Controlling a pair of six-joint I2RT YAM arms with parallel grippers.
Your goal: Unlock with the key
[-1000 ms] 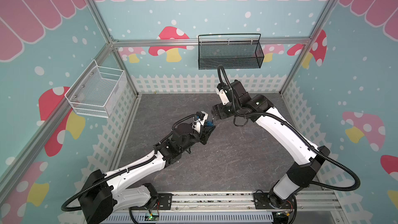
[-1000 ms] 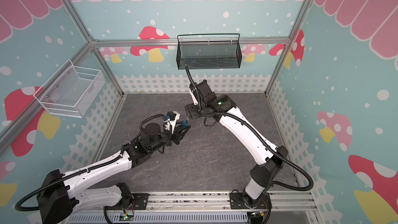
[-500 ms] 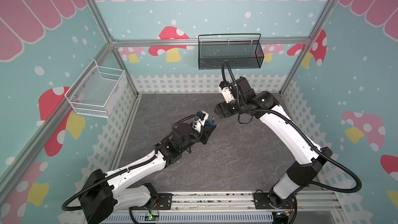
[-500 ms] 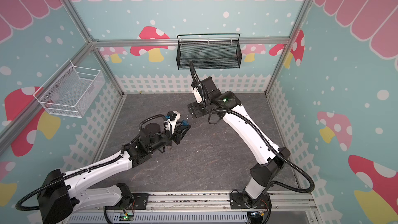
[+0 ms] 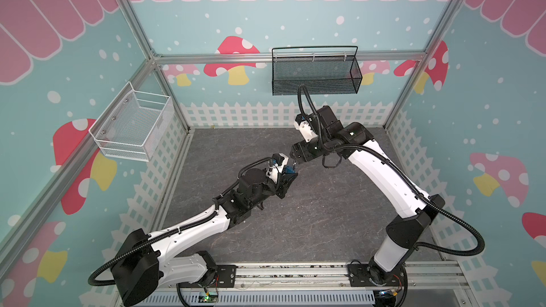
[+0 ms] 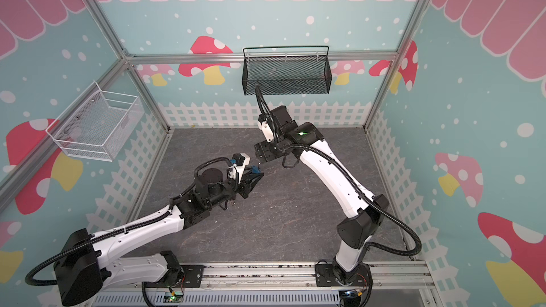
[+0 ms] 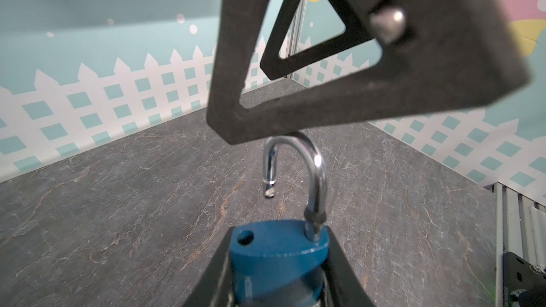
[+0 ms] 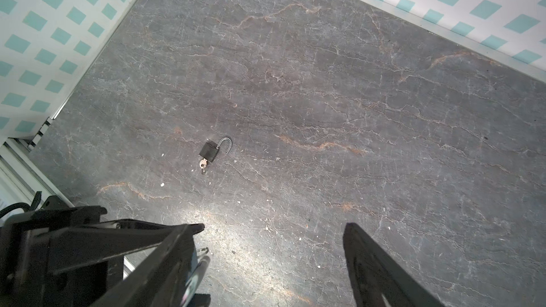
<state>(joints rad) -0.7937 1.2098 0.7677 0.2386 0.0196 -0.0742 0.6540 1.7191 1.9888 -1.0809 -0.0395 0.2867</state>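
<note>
Starting at your end: both arms sit on the aluminium rail [image 5: 295, 271] at the front and reach in over the grey stone-look table [image 5: 319, 220].

Your left gripper [image 5: 287, 179] is pinching the blue padlock [image 7: 277, 249] by its body, up off the table near the middle. On the left wrist cam the shackle [image 7: 317, 172] is popped. One leg sits in the body and the free end hangs clear of its hole.

Right above it is one finger [image 7: 325, 107] of your right gripper [image 5: 295, 159]. It overlaps the top of the shackle in that view, and I can't tell if it's touching. That gripper's jaws are spread wide with nothing between them.

Past its fingertips, the right wrist cam shows a small dark padlock [image 8: 209, 152] lying flat on the table, swung open, with a key [image 8: 203, 164] stuck in its bottom. Any brand or lettering on either lock is too small or blurry to read.

On the back wall hangs a black mesh basket [image 5: 314, 75], and there's a white wire basket [image 5: 133, 131] on the left wall.
</note>
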